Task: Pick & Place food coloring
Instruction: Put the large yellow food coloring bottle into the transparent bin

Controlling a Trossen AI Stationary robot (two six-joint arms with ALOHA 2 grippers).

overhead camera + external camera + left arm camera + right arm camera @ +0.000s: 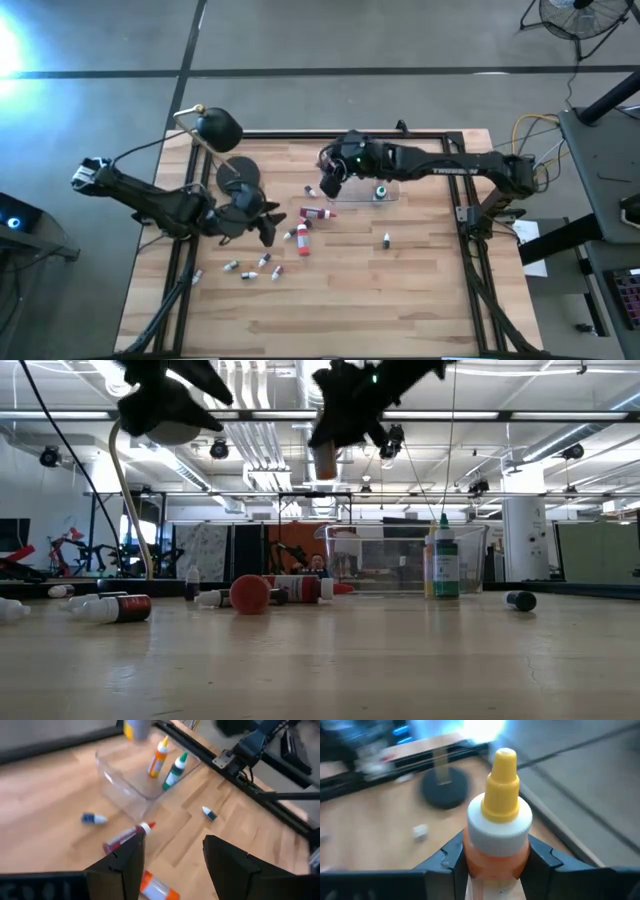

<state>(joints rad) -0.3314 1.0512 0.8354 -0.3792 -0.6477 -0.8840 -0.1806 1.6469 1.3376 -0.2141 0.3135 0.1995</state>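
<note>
Several small food coloring bottles lie on their sides on the wooden table: a red one [318,213], an orange one [157,887], a blue one [93,819] and others [250,270]. An orange bottle [158,759] and a green bottle [175,771] stand upright inside the clear tub [392,196]. My right gripper [331,180] hangs above the tub's left end, shut on an orange bottle with a yellow tip [500,815]. My left gripper [172,865] hovers open over the lying bottles left of centre, nothing between its fingers. My right gripper pinches the orange body [495,862] of the bottle between its two fingers, just behind the white collar. The bottle lies along the fingers, its yellow tip [504,762] pointing ahead of them. It is lifted clear, high above the table [325,460].
A black desk lamp stands at the far left, its round base [240,172] on the table and its head [219,129] above. Black frame rails [470,225] border the table's right and far sides. The nearest third of the table [380,300] is bare wood.
</note>
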